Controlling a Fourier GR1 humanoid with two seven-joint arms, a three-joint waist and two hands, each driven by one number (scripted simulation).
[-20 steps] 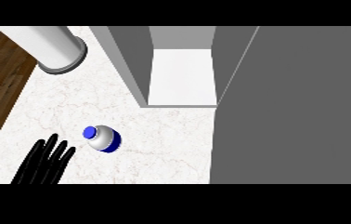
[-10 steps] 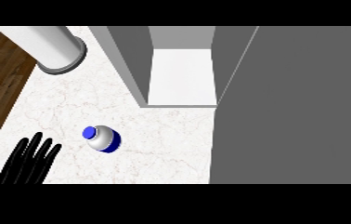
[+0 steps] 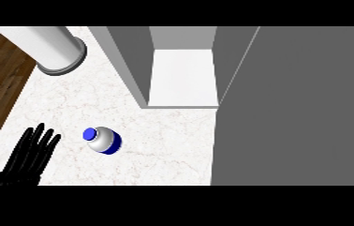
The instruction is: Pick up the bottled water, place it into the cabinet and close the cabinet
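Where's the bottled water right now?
In the head view, the bottled water stands on the counter at lower left, just right of the open left hand and short of the open cabinet.

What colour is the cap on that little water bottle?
Blue; the bottled water's cap shows best in the head view.

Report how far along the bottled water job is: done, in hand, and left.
Done: nothing yet. The bottled water stands on the marble counter, outside the cabinet, whose door is open. In hand: nothing is held; the left hand shows at the lower left with straight fingers, apart from the bottle. The right hand is not in view. Left: grasp the bottle, set it on the cabinet floor, close the door.
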